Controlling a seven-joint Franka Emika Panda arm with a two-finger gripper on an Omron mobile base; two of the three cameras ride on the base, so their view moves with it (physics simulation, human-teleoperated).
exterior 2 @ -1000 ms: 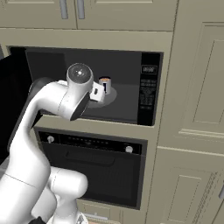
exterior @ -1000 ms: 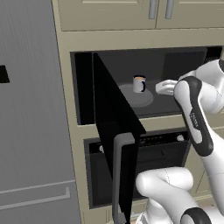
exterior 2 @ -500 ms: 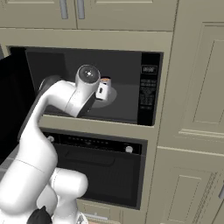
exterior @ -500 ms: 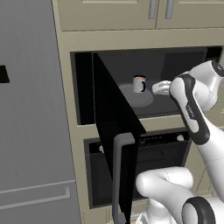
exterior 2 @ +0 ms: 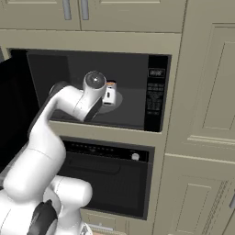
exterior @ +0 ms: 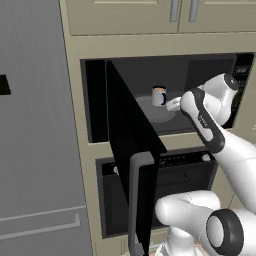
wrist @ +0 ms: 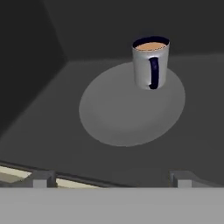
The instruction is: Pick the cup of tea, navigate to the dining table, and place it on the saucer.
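The cup of tea [wrist: 150,63], light grey with a dark handle facing me and brown tea inside, stands upright at the far edge of the round turntable [wrist: 127,113] inside the open microwave. My gripper [wrist: 113,178] is open at the microwave's mouth, short of the cup, with its fingertips [wrist: 43,178] wide apart and nothing between them. In the left base view the gripper [exterior: 173,104] is just right of the cup [exterior: 159,95]. In the right base view the hand partly covers the cup [exterior 2: 110,85]. The dining table and the saucer are out of view.
The black microwave door [exterior: 131,140] swings out to the left of my arm. A grey fridge [exterior: 35,130] stands further left. The microwave's control panel [exterior 2: 155,94] is on its right, a built-in oven [exterior 2: 108,176] below, and beige cabinets above and to the right.
My arm has reached further into the microwave, bringing the open hand closer to the cup. The cup has not moved.
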